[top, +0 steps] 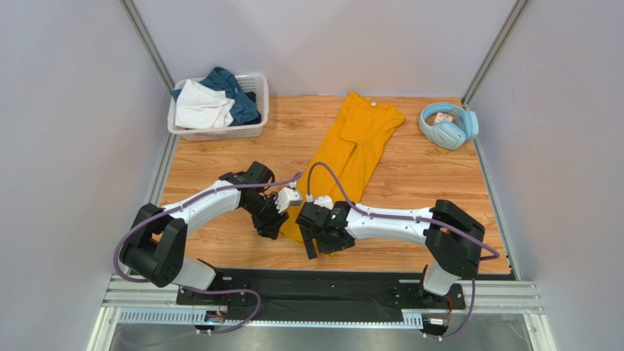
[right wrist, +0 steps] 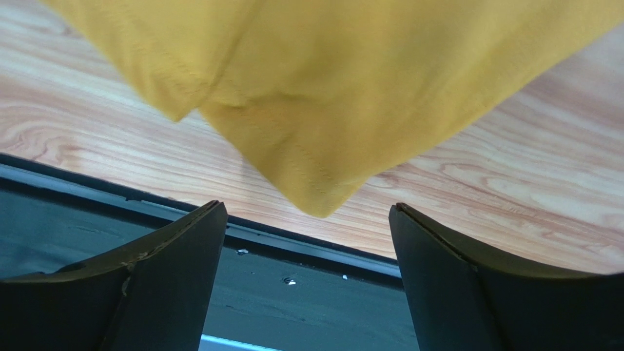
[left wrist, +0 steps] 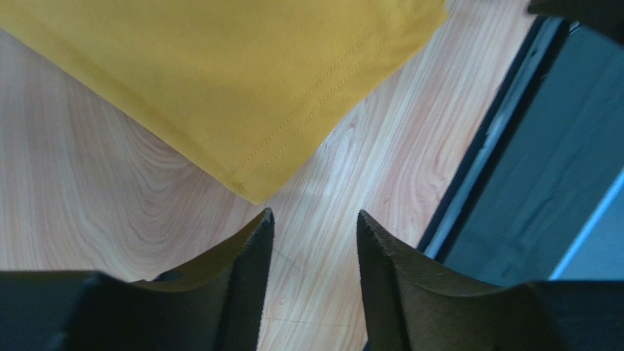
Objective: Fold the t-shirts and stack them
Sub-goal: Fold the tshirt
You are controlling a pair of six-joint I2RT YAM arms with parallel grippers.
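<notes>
Treat the mustard-yellow t-shirt [top: 359, 142] as light, limp cloth. It has no stiffness of its own, drapes and creases wherever it is unsupported, and is likely to slide easily over the smooth wooden desk [top: 220, 153]. It lies flat on the desk as a long narrow strip, with the collar at the far centre and the hem at the near centre between the two arms. Take hold at the two hem corners, where the double-stitched edge is thickest and gives the firmest bite. Pinch through every layer, or the lower layers will probably stay behind. The left end effector [left wrist: 313, 216] has its fingers parted and holds nothing; one hem corner lies just beyond the tips. The right end effector [right wrist: 306, 208] is spread wide and is also empty, with the other corner reaching down between its fingertips. The white garment [top: 201, 106] and the teal-blue garment [top: 234, 91] sit crumpled in the basket [top: 253, 130] at the far left. A small white tag [top: 372, 104] shows at the collar, too small to read. No other writing or branding is legible.
</notes>
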